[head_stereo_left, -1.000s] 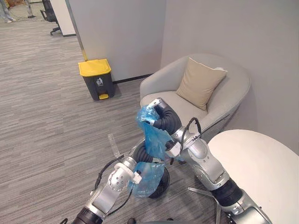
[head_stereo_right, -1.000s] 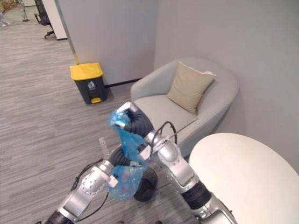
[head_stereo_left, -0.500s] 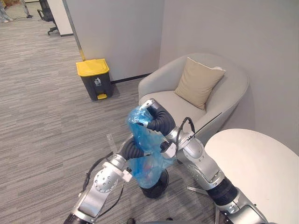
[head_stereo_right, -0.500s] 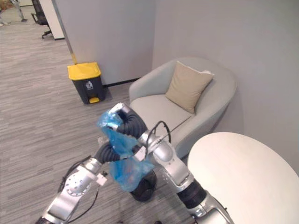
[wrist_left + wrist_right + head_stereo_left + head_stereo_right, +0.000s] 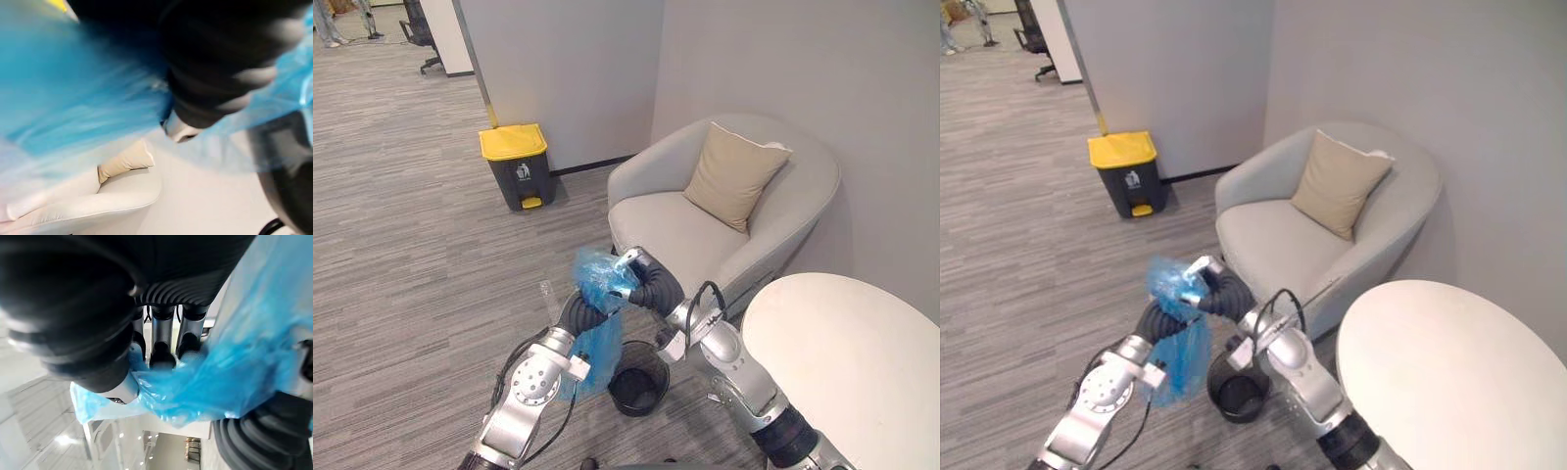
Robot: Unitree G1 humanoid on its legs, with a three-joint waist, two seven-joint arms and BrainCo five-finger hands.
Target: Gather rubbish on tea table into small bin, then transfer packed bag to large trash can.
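1. Right wrist view: right robot hand clenched on blue rubbish bag, pinching bunched top.
2. Left robot hand just beside right, against bag; grip: closed on it.
3. Bag hangs below both hands, beside small black bin on floor.
4. Yellow-lidded trash can well beyond hands, by wall.

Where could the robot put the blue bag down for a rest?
The carpet between the yellow-lidded trash can and the small black bin is bare. So are the white round table and the armchair seat in front of the cushion. It is crowded right by the small black bin, where the right hand holds the blue bag.
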